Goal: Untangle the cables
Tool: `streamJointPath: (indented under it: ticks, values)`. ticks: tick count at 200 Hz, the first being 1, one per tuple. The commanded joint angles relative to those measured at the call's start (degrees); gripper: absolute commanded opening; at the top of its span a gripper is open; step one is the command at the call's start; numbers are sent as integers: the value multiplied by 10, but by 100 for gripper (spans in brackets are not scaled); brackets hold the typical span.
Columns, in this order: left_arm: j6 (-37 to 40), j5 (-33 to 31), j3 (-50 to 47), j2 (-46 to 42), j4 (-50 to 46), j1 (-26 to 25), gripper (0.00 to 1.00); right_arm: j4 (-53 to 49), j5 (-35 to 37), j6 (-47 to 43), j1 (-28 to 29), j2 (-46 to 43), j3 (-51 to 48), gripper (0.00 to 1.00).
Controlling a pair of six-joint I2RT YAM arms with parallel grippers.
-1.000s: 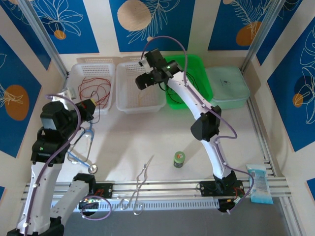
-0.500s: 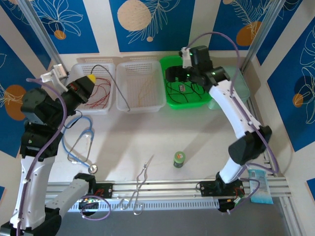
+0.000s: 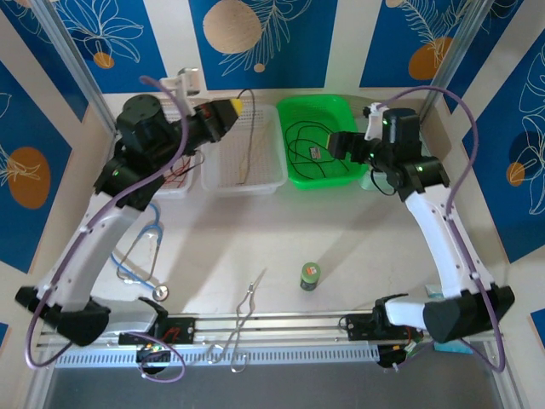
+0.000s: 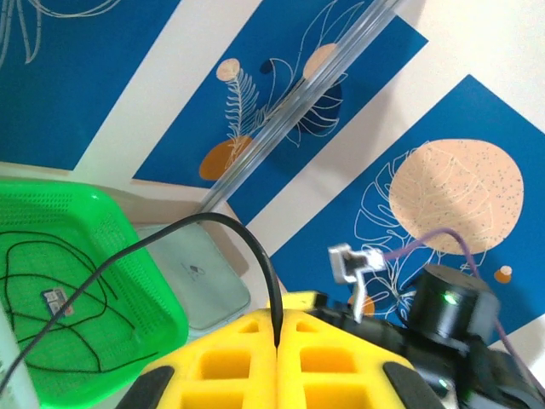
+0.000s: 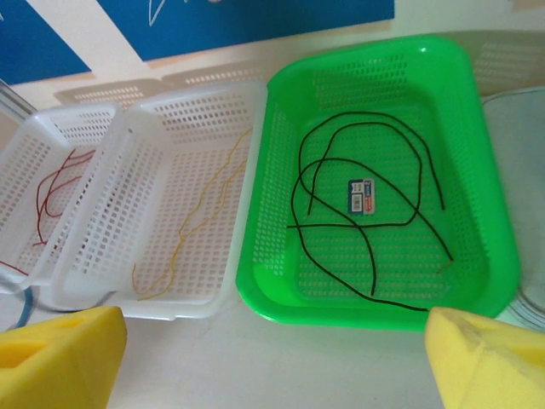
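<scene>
The thin, limp cables [image 5: 349, 225] look nearly sorted: red ones [image 5: 53, 175] in the left white plastic basket [image 5: 21, 162], a yellow one [image 5: 207, 200] in the middle basket [image 5: 145, 187], black ones [image 5: 372, 256] in the green basket [image 5: 400, 85]. The left pincer [image 4: 277, 328] pinches one black cable [image 4: 209, 216] that is not yet put down. The right pincer [image 5: 272, 324] is open.

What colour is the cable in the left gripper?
The cable is black, clearest in the left wrist view.

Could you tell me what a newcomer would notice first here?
The left gripper, high over the middle white basket, is shut on a dangling black cable. The bright green tray to its right holds more black cables, the open right gripper hovering at its edge.
</scene>
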Motion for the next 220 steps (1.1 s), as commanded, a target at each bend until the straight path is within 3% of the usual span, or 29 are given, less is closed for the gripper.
streamJointPath:
  ticks: [1,59,100,120,152,184,220]
  values:
    - [37,-16,69,40,38,-17,0,-10,-3,-10,-24,-32,-20,91]
    - [39,-39,244,218,98,-47,0,-5,-58,-3,-134,-58,-25,91]
    - [83,-81,393,377,57,-72,0,0,-110,13,-202,-64,-26,91]
    - [124,-137,448,443,21,-72,0,7,-116,23,-208,-70,-32,91]
    - [189,-213,447,515,-10,-76,0,16,-138,28,-219,-70,-40,91]
    - [149,-161,452,603,-43,-79,0,18,-141,25,-219,-63,-37,91]
    - [127,-163,454,676,-89,-105,0,11,-154,18,-215,-55,-30,91]
